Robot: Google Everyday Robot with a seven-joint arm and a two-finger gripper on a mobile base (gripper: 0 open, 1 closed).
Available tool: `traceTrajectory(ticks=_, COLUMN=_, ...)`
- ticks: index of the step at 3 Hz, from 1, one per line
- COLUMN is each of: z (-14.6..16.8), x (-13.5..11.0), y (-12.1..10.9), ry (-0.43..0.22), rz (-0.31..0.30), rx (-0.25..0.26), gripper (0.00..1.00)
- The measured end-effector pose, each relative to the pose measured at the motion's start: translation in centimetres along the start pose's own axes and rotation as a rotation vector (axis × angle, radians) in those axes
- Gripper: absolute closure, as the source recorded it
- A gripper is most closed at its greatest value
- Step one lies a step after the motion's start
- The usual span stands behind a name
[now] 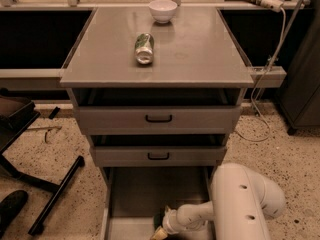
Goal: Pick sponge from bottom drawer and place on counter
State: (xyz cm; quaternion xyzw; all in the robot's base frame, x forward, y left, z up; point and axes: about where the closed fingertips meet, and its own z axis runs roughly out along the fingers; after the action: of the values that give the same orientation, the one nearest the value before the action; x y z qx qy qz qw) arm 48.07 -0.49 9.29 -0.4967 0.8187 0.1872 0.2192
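Nearest the camera, the robot's white arm [240,204] bends low at the bottom right and pokes its wrist leftward into the bottom drawer [135,194]. That puts the claw [161,230] down at the drawer's front end, close over the grey floor. This low reach makes sense, because the sponge [159,217] sits right there. It shows only as a small dark green patch against the far side of the claw's tip, with a pale yellow pad just below it at the picture's edge. The claw is still spread but closing, not yet pinching the sponge, and whether the two touch cannot be told. Little of the sponge's shape can be read (most of it is hidden behind the wrist), but it looks flat, dull and much darker than the floor under it.

The bottom drawer stands pulled well out, which is what lets the arm get in from above. Above it, the middle drawer [158,155] and the top drawer [158,118] are each pulled out a little, and their black handles face forward.

Farther back, the bench [200,49] is the broad grey top where the sponge should end up. A green-and-silver can [144,48] lies on its side left of centre, and a white bowl [163,10] stands near the far edge. The right half looks like a good landing spot.
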Motion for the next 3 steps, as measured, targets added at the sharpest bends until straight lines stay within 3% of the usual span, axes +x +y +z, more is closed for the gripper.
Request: traceTrajectory(ticks=3, z=-1.2, x=-0.8, y=0.1, ry=0.0, rz=0.0, rx=0.0, gripper=0.88)
